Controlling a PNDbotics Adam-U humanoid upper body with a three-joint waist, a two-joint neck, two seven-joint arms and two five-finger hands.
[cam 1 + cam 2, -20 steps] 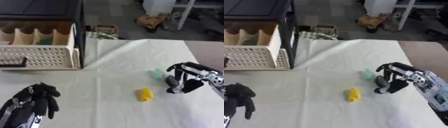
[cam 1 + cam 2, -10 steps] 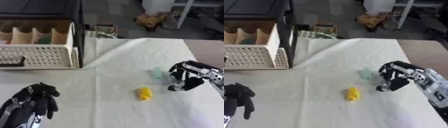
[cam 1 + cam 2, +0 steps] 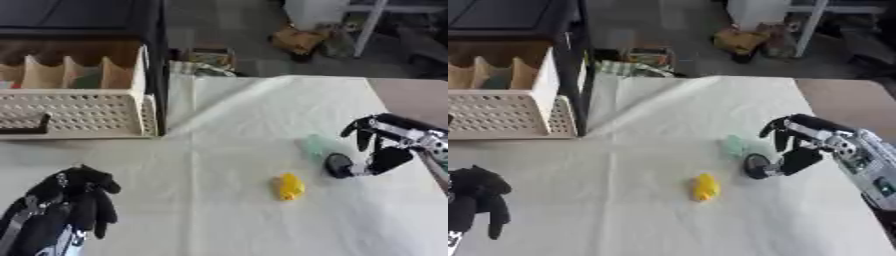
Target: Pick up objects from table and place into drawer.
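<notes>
Yellow object (image 3: 290,186) lies on the white cloth (image 3: 236,125) over the worktop, mid-right, free of both hands. Pale green object (image 3: 314,145) sits just up and right of it, also on the cloth, too blurred to make out its shape.

Right hand (image 3: 378,145) comes in from the right edge, low over the cloth just right of the green object. Its fingers (image 3: 363,134) are curled down, holding a dark round object at their tips next to the green object; can't tell if it touches.

Drawer (image 3: 83,107) is a cream perforated bin with dividers, pulled out of a black cabinet (image 3: 105,20) at upper left, well apart from the objects.

Left hand (image 3: 61,210) rests at lower left, fingers bent loosely, holding nothing.
</notes>
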